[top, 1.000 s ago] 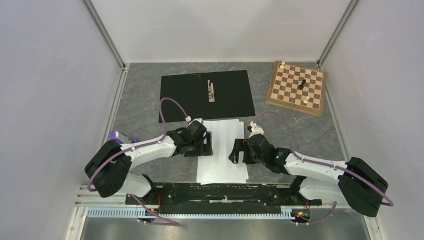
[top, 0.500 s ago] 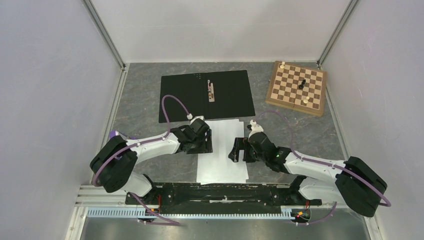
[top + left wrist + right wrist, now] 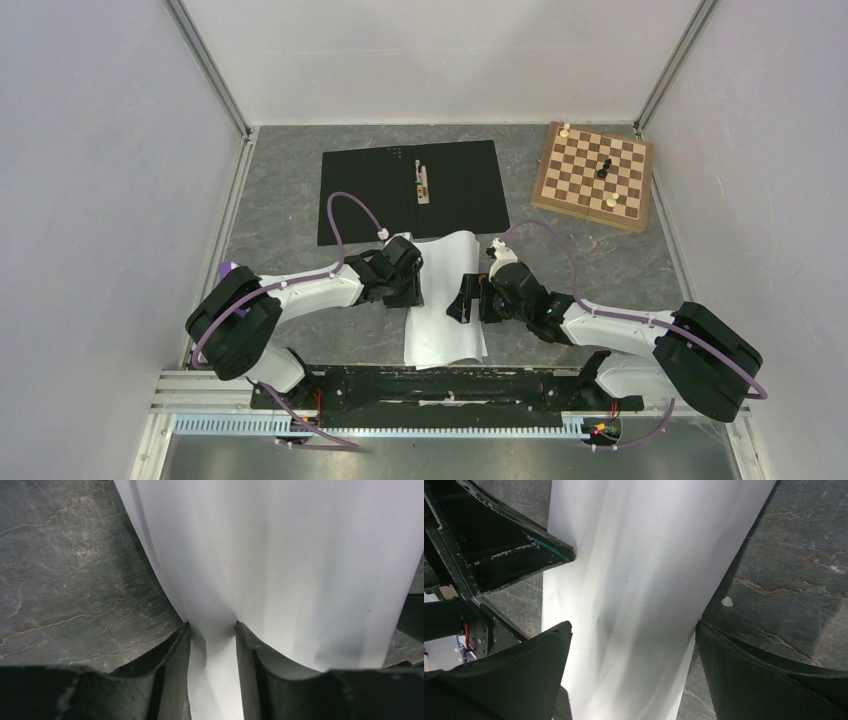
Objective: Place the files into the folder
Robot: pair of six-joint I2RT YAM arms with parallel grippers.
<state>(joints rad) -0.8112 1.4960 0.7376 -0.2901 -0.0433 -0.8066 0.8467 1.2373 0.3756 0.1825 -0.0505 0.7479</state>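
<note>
Grey stone-look bench (image 3: 280, 200) and, at its far side, the folder (image 3: 460, 190) lies flat and open, black insides up, one metal clip (image 3: 422, 185) at its middle. Just in front of it, between the two arms, are the sheets (image 3: 445, 300), not in the folder yet. They're bowed up into a hump rather than lying flat. So this is the pick-up step, by my reading.

The left claw (image 3: 412, 285) is at the pile's left edge, not grasping it yet; its wrist view shows white paper lying between the parted fingers. The right claw (image 3: 460, 300) is released, jaws spread wide at the right edge, gripping nothing.

Next, I'd say, both sides need a pinch. Then both arms lift together and carry the pile forward onto the black face, beside the clip, without creasing it.

The count: one folder, one clip, one chessboard (image 3: 592, 175) off to the right with three chess pieces (image 3: 603, 168) that I can make out, and two claws. Sheets: several, though the exact number can't be told.
</note>
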